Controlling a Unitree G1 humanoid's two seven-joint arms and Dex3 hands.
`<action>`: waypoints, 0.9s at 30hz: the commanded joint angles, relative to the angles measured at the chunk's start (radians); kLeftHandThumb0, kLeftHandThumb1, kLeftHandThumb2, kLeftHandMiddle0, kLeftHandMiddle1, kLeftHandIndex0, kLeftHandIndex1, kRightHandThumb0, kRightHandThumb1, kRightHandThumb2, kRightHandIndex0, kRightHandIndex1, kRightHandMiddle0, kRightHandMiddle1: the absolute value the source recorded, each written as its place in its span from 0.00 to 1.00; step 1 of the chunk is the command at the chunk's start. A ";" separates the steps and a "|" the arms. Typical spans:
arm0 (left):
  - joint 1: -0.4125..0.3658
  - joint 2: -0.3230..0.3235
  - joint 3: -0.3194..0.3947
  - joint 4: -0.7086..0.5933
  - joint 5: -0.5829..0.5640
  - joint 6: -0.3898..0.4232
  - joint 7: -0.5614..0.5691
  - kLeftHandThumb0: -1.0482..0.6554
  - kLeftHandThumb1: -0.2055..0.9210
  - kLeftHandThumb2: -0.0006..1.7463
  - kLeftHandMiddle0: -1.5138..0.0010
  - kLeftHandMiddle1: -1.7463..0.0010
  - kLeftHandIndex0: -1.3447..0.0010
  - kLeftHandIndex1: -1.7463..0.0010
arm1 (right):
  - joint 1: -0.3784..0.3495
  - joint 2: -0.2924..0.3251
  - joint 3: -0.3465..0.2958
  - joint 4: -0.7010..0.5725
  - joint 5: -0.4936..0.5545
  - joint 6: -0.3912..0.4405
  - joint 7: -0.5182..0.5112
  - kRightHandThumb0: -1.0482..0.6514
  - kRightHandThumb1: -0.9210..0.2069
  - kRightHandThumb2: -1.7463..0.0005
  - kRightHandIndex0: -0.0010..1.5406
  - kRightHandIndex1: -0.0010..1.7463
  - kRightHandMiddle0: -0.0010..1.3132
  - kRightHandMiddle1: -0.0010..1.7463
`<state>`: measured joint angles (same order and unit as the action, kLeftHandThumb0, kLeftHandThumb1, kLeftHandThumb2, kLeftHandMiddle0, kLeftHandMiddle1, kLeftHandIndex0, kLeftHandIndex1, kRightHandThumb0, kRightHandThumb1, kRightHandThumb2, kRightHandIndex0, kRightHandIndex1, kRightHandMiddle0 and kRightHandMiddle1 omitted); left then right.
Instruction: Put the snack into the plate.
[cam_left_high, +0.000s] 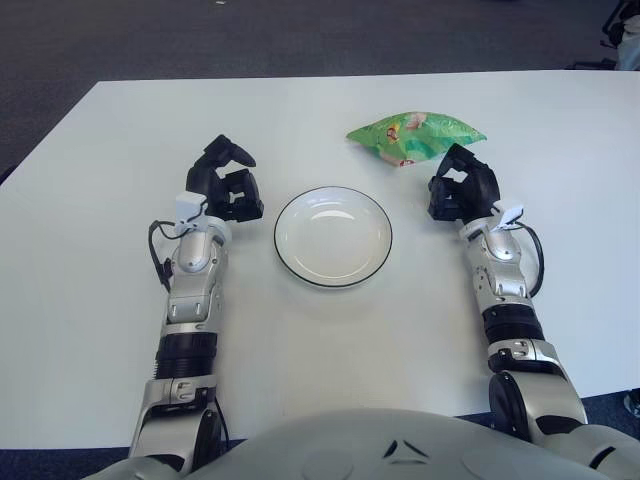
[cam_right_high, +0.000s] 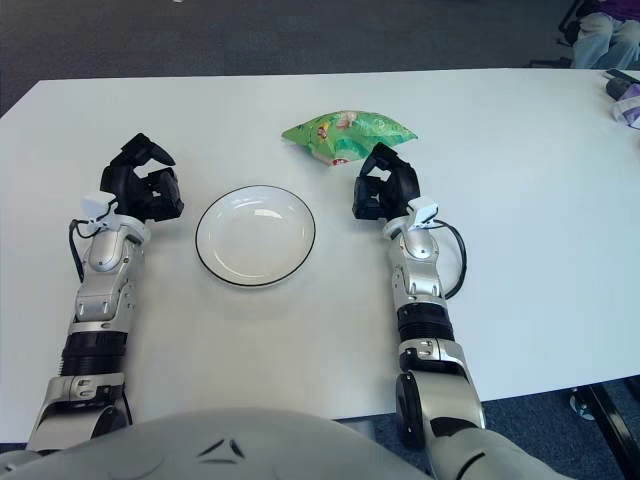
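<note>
Finishes on the table: matt top, glossy dish, shiny foil-like bag.

The table (cam_left_high: 300, 110) under both hands was a smooth, matt white surface. The plate (cam_left_high: 333, 236), between the left hand (cam_left_high: 228, 184) and the right hand (cam_left_high: 462, 186), looked like glazed white ceramic with a thin dark rim and a glossy sheen catching the light. Just beyond the right hand, the snack (cam_left_high: 415, 136) was a crinkled green bag of shiny plastic film. Both hands were matt black plastic, on forearms of smooth silver-grey metal-look casing with black ribbed rings.
</note>
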<state>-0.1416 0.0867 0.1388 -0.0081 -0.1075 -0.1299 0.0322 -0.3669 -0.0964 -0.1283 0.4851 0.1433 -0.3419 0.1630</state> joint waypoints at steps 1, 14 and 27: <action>0.203 -0.060 0.003 0.031 0.010 0.024 0.030 0.32 0.39 0.81 0.15 0.00 0.49 0.00 | 0.116 0.071 0.006 0.142 0.017 -0.032 0.021 0.31 0.62 0.18 0.86 1.00 0.53 1.00; 0.201 -0.057 0.011 0.016 0.003 0.036 0.055 0.31 0.39 0.82 0.15 0.00 0.49 0.00 | 0.052 0.079 -0.005 0.243 0.026 -0.083 0.069 0.32 0.60 0.19 0.87 1.00 0.52 1.00; 0.206 -0.061 0.006 -0.001 0.037 0.030 0.122 0.31 0.38 0.82 0.12 0.00 0.49 0.00 | 0.018 0.092 -0.002 0.263 0.004 -0.082 0.043 0.31 0.61 0.19 0.87 1.00 0.52 1.00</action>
<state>-0.0952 0.0958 0.1524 -0.0398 -0.0889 -0.1081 0.1275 -0.4615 -0.0748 -0.1309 0.6667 0.1354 -0.4117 0.2273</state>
